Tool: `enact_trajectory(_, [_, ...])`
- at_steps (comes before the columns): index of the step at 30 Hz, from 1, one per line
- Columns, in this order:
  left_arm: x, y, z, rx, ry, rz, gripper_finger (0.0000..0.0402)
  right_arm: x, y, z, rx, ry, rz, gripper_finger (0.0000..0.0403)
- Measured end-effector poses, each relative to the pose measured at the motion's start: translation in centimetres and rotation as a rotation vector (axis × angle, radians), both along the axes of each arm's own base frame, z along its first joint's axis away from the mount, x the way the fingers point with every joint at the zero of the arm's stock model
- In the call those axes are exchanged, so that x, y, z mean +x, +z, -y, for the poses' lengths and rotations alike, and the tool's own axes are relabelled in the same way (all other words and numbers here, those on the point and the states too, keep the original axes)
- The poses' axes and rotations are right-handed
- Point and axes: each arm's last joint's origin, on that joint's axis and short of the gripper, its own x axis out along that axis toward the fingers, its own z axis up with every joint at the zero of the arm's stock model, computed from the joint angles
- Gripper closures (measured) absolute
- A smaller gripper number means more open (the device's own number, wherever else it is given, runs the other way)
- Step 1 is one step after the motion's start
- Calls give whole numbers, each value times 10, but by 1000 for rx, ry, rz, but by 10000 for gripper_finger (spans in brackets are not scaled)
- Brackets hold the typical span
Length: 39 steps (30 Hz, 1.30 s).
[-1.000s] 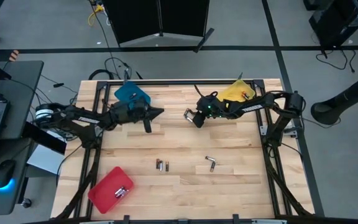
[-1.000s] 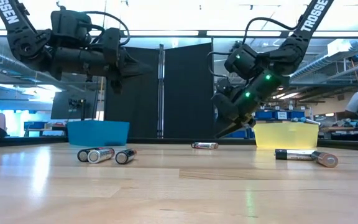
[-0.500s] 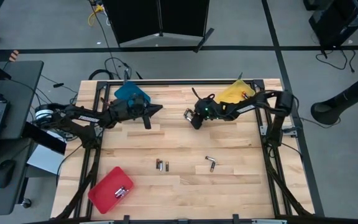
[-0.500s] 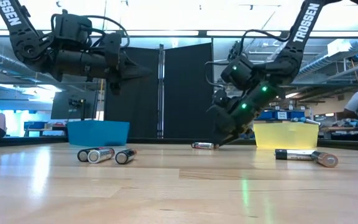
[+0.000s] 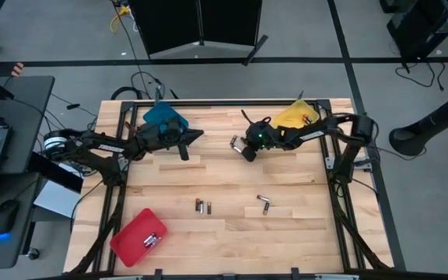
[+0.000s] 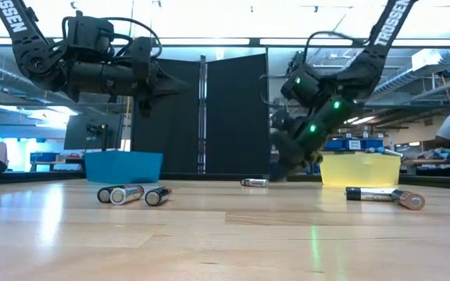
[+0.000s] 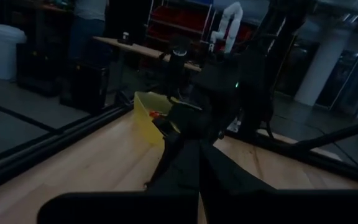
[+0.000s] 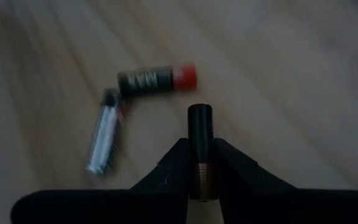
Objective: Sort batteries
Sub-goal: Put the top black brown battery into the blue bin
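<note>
Your right tool (image 8: 201,163) has just clamped on a battery (image 8: 199,134) near the surface's far edge by the yellow tray (image 5: 292,117), so it's ready to lift; left tool (image 5: 185,148) stays shut, waiting

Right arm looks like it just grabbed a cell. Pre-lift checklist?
1. Grip: ok. The right pincer has its fingers on both sides of the held battery, near one end.
2. Cell off the table: not ok. In the low view it lies at table level.
3. Left pincer out of the way: ok. It is shut, empty and raised by the blue tray.
4. Yellow tray nearby: ok, just beside the right arm.
5. Correct tray for this cell: cannot tell.
6. Lift path clear of the loose batteries: not quite, two lie right beside the pincer.
</note>
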Motion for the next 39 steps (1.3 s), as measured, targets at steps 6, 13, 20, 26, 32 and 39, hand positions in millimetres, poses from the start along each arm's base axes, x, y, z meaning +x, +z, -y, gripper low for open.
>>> enact_trajectory(6, [0, 1, 0, 6, 10, 11, 395, 7, 47, -2, -79, 83, 262, 343])
enact_trajectory(13, [-1, 12, 0, 79, 16, 104, 358, 25, 86, -16, -190, 331, 679, 343])
enact_trajectory(20, [9, 30, 0, 147, -93, 184, 280, 29, 104, -30, -280, 415, 839, 343])
enact_trajectory(26, [35, 38, -1, 211, -155, 183, 244, 30, 105, -35, -302, 438, 848, 343])
enact_trajectory(32, [54, 38, -6, 218, -212, 176, 239, 30, 107, -37, -320, 448, 857, 343])
enact_trajectory(39, [64, 42, -9, 227, -229, 190, 239, 30, 107, -37, -330, 455, 854, 343])
